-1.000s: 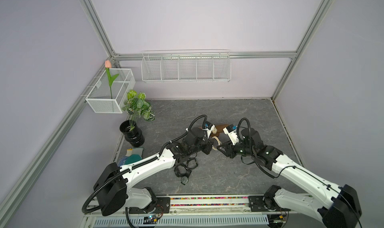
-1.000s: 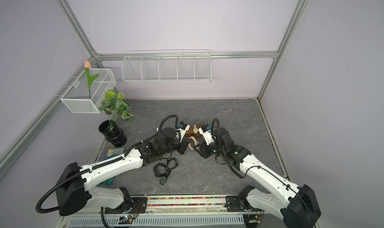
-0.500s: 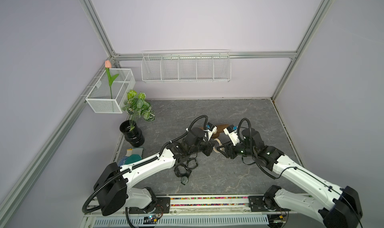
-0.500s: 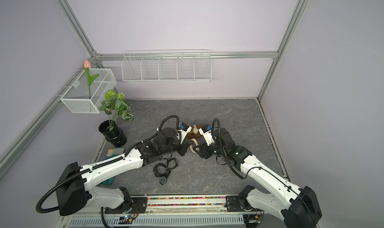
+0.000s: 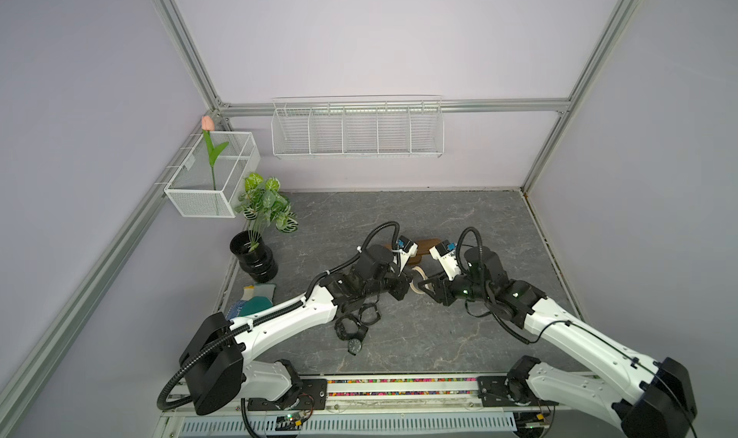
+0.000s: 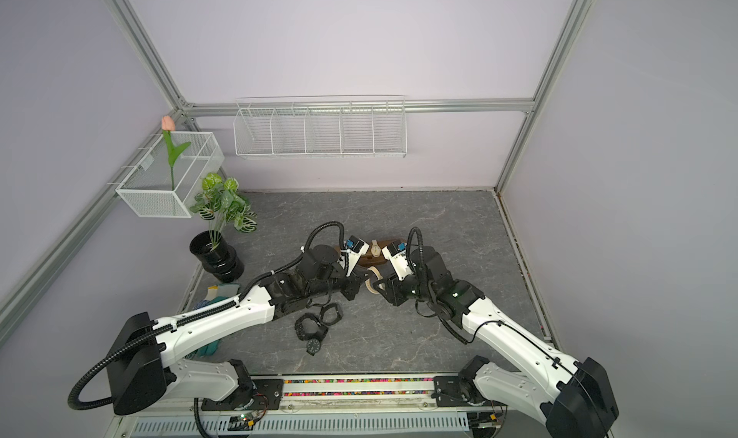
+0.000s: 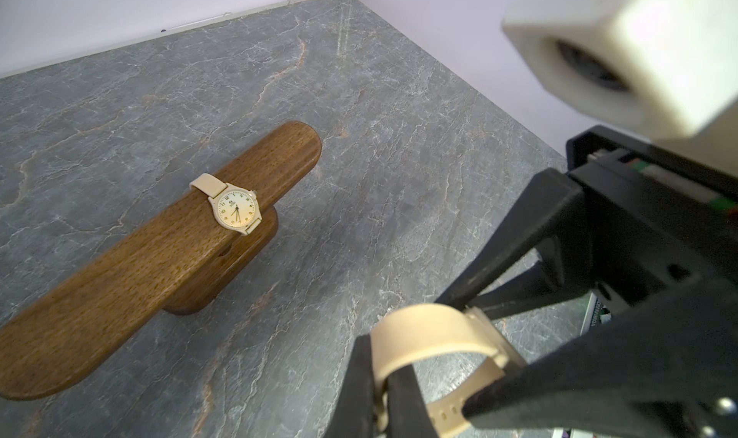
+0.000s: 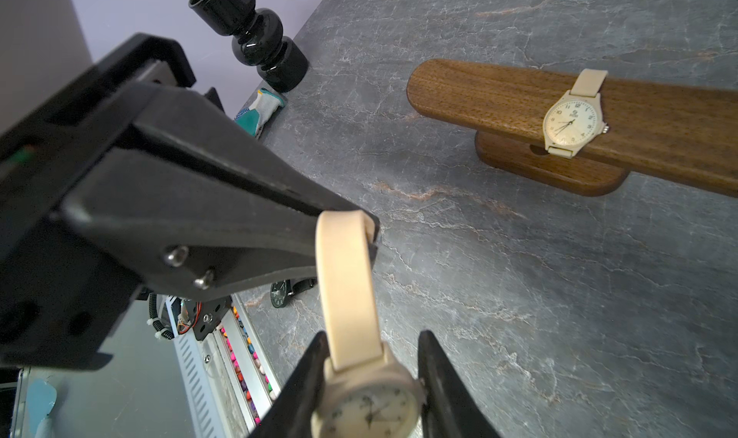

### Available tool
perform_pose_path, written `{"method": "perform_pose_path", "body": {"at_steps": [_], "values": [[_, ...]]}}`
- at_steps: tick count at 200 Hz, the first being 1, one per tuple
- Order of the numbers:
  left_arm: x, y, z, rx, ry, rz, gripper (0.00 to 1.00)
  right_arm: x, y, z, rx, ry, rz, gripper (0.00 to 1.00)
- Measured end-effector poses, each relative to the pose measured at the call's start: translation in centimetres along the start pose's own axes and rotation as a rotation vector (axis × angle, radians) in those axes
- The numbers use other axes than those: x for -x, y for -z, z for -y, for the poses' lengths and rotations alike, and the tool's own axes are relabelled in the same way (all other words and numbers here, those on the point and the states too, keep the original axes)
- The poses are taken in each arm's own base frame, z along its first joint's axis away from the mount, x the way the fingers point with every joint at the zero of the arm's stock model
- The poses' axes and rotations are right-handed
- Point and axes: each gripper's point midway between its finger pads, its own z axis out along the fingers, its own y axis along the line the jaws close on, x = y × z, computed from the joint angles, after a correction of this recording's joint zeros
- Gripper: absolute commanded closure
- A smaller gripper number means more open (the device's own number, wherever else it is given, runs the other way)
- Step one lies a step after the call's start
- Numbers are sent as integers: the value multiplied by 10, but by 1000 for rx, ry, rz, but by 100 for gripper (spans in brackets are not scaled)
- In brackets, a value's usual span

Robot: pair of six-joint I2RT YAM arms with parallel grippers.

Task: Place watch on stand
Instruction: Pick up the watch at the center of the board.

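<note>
Presently the held watch (image 8: 365,406) hangs clear of the table (image 7: 399,156), at 6 o'clock from the stand (image 7: 159,252) in both top views. The left tool (image 7: 381,388) is pinched together on the strap loop. The right tool (image 8: 371,360) bears on both flanks of the case, apparently clamped.

Judged light: strap soft and springy, case rigid, crystal liable to scratch. Best hold is the case flanks, leaving the loop free to slide over the bar's rounded end.

Only the right wrist view shows the dial and case grip; the left wrist view shows the strap pinch. Top views add black watches (image 5: 355,324) at 7 o'clock. A second watch (image 7: 235,212) already occupies the bar.
</note>
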Motion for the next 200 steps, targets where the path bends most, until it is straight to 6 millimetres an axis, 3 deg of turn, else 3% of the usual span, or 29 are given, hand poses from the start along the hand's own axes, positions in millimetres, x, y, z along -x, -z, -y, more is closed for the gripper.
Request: {"method": "perform_pose_path", "body": {"at_steps": [44,96,200], "values": [[-3,-2,-1,3,1,-9,100,3,2,-1,-3,2,8,65],[-8,-7,-4,17,3,-26,100,4,2,-3,6,2,8,58],[-7,-7,-6,29,-5,-23,100,3,3,-5,19,0,4,66]]}}
